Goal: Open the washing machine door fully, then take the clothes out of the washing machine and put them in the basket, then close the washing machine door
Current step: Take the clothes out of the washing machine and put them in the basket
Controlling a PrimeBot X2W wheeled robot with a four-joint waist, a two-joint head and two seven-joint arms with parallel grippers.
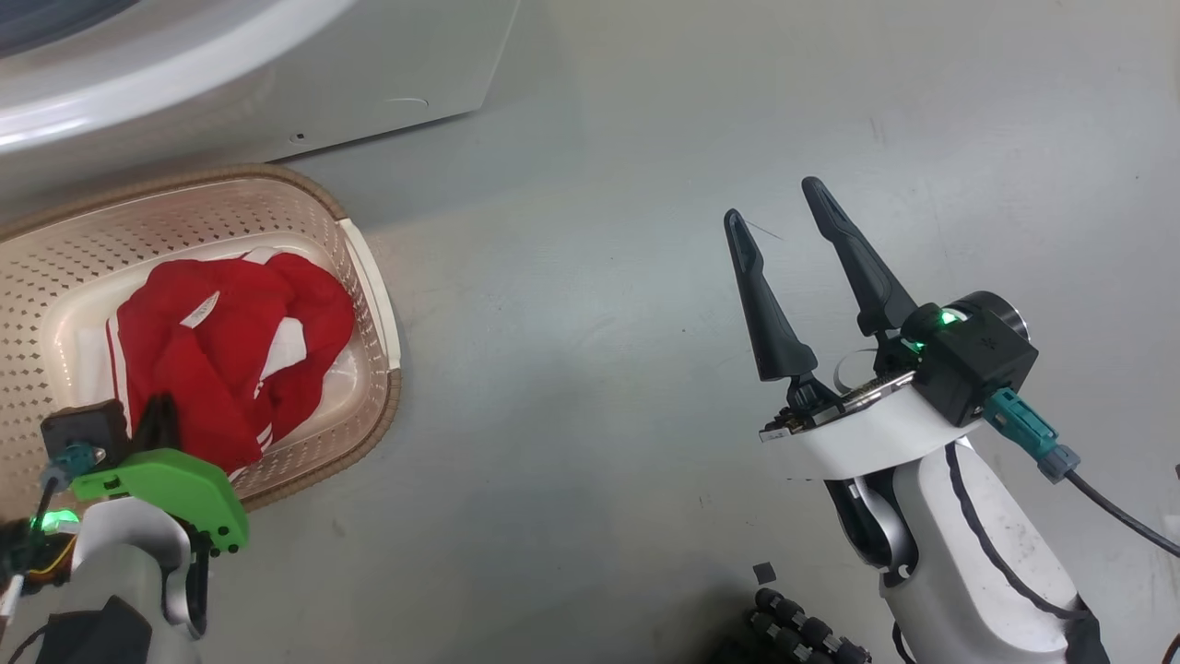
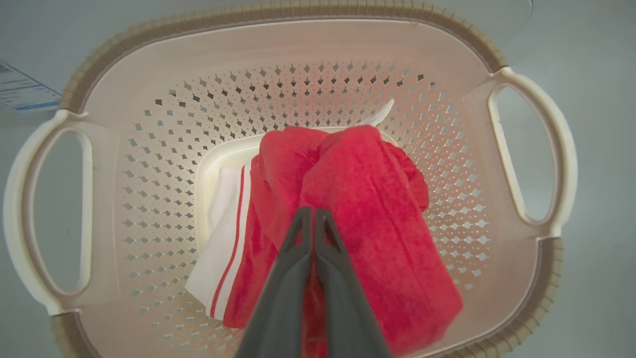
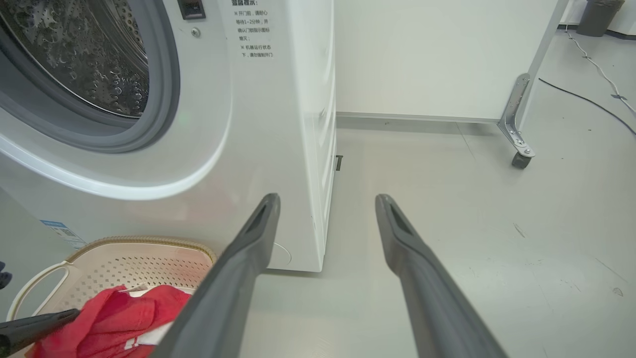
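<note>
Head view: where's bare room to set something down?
Bare floor lies between the basket and the right tool, up to the washing machine. Crowded: inside the basket, where the clothes lie under the left tool.

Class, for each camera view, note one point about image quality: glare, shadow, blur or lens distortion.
Head view: a bright glare band on the washing machine, whose soft shadow falls on the floor by the basket. Left wrist view: wide-angle bowing of the basket rim; the clothes blur at their lower right edge. Right wrist view: the right end effector looms oversized; the drum glints.
</note>
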